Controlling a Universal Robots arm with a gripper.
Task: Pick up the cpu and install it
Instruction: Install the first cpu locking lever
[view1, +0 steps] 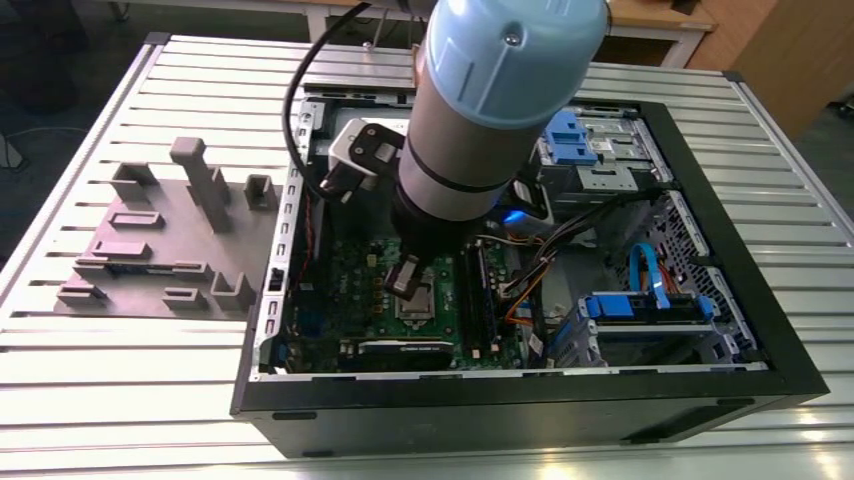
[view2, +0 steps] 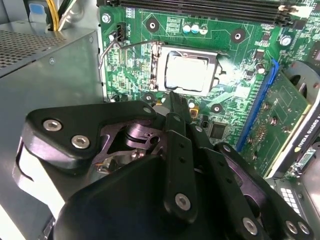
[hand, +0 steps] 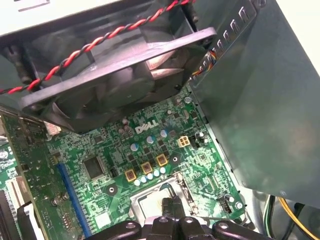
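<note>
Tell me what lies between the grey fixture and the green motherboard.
In the exterior view, the computer case's side wall stands between the grey fixture and the green motherboard.

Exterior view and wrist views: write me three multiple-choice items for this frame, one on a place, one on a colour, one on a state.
1. Where does the grey fixture stand?
A. on the table, to the exterior view's left of the computer case
B. inside the case
C. on top of the arm

2. What colour is the motherboard?
A. blue
B. green
C. red

3. How is the cpu placed?
A. lying flat in the socket
B. standing on the fixture
C. hanging from a cable

Answers:
1 A, it sits on the slats beside the case.
2 B, the board is green in both wrist views.
3 A, its silvery top shows inside the metal frame.
</note>
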